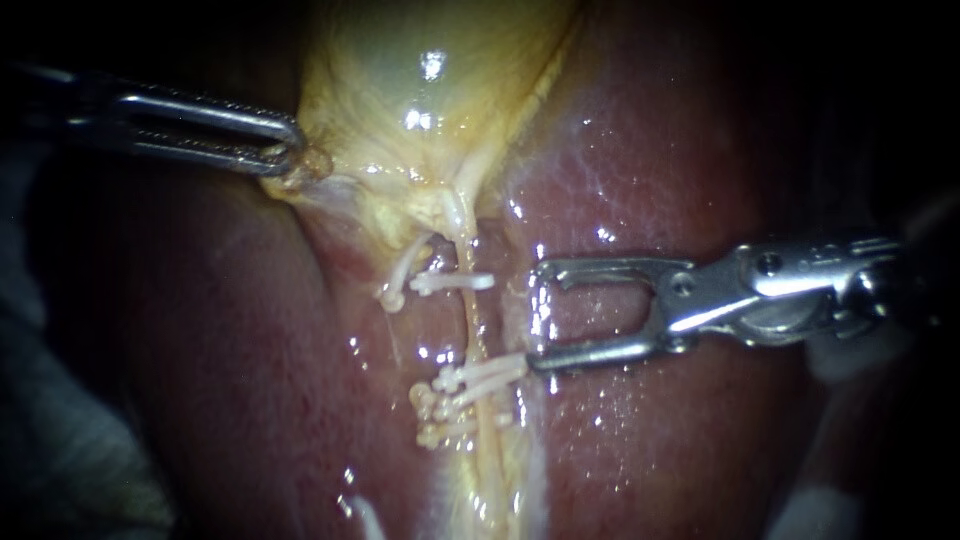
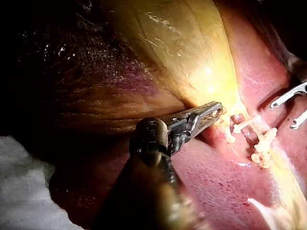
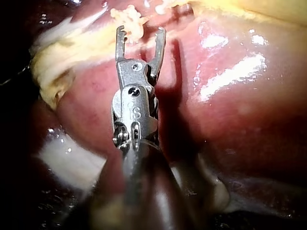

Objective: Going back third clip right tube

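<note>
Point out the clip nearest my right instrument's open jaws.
The top clip of the lower bunch: its end nearly touches the lower jaw of the right instrument. The other clips lie farther off.

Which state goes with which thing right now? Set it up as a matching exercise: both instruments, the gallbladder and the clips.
Things:
1. left instrument
2. right instrument
3. gallbladder
4. clips

States:
a. open, holding nothing
b. white, clustered below the gallbladder
c. pale yellow, glistening
d. shut on the gallbladder's edge

Pairs: 1-d, 2-a, 3-c, 4-b.
</note>
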Tool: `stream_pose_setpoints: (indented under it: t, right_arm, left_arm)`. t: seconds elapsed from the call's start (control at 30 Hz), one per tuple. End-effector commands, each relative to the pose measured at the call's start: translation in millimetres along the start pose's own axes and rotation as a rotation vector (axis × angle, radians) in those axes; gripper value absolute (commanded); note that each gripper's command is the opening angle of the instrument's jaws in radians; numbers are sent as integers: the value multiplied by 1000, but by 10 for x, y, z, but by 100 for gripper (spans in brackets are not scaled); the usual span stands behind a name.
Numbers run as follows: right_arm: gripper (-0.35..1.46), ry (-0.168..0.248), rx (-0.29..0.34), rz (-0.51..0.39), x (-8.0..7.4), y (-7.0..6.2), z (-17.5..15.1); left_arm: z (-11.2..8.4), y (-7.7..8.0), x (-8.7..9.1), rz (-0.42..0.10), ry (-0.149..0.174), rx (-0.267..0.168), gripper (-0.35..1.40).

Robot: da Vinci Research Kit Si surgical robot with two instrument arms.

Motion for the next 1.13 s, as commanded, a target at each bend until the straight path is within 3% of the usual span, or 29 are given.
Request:
stream_pose_setpoints:
  t: [0.03,0.37,0.8,1.13]
  right_arm:
    - [50,-2,3,-15,-1,0,-2]
    - [50,-2,13,-93,6,8,-32]
    - [50,-2,14,-109,6,13,-41]
    - [50,-2,15,-109,6,13,-42]
  left_arm:
    - [0,0,0,0,0,0,-35]
    - [3,-5,-1,2,0,0,-35]
    - [45,-25,-12,19,3,1,-35]
    - [46,-26,-10,19,1,-3,-35]
